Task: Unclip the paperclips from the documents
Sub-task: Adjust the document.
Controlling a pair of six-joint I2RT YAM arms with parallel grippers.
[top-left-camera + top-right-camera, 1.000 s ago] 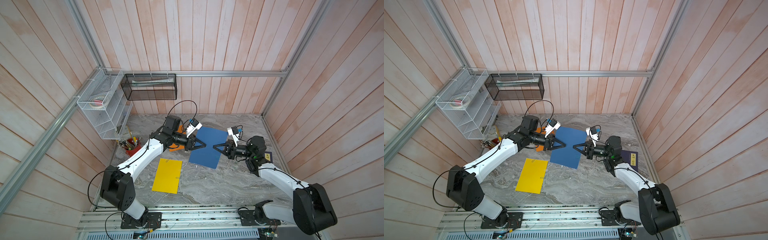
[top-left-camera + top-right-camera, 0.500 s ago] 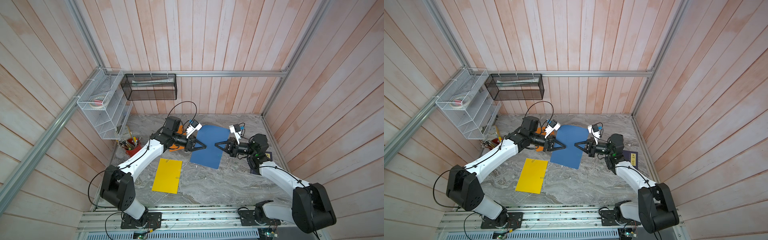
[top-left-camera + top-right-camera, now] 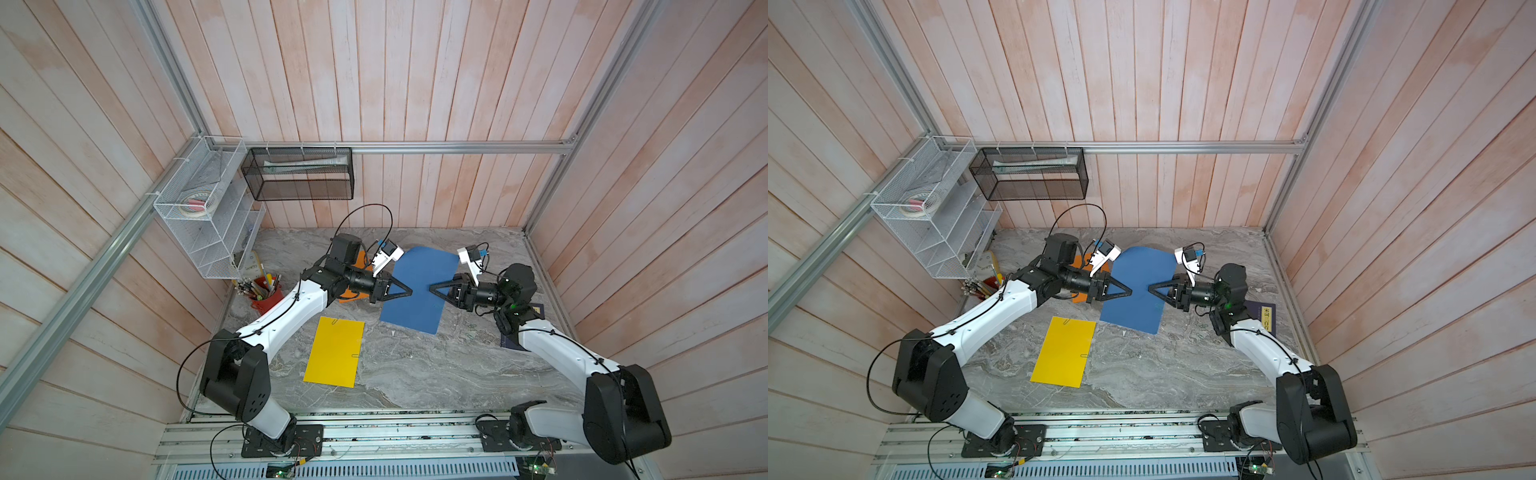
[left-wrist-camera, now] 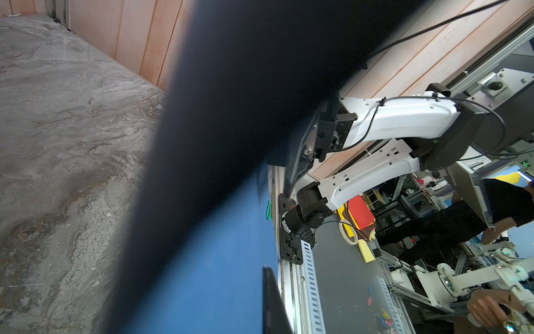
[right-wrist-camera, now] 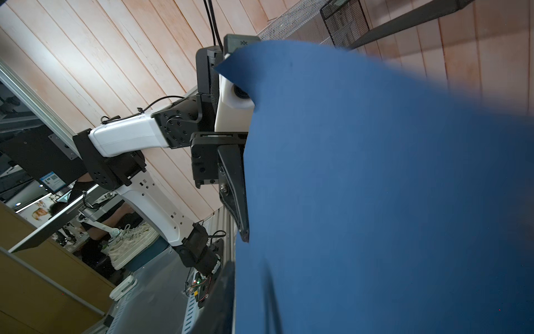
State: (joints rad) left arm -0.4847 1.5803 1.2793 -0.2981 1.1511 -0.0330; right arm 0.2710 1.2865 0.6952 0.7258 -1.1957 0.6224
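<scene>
The dark blue document point(image 3: 419, 266) point(image 3: 1142, 266) is lifted off the table between my two grippers, which face each other a short gap apart. My left gripper point(image 3: 409, 292) point(image 3: 1129, 293) point(image 4: 261, 277) is shut on its edge. A green paperclip point(image 4: 268, 209) sits on that edge, close to my right gripper point(image 3: 431, 287) point(image 3: 1150, 288) point(image 5: 248, 289), which stands open with the sheet between its fingers. The yellow document point(image 3: 334, 353) lies flat near the front with two paperclips point(image 3: 333, 321) on its edges. The orange document point(image 3: 360, 259) is mostly hidden under my left arm.
A navy book point(image 3: 1264, 316) lies under my right arm. A red pen cup point(image 3: 266, 291) stands at the left edge. A white wire rack point(image 3: 208, 208) and a black mesh basket point(image 3: 299, 174) hang on the back walls.
My left gripper has shut on the blue document and my right gripper's jaws have parted. The right wrist rose slightly and the sheet's far end curled over.
</scene>
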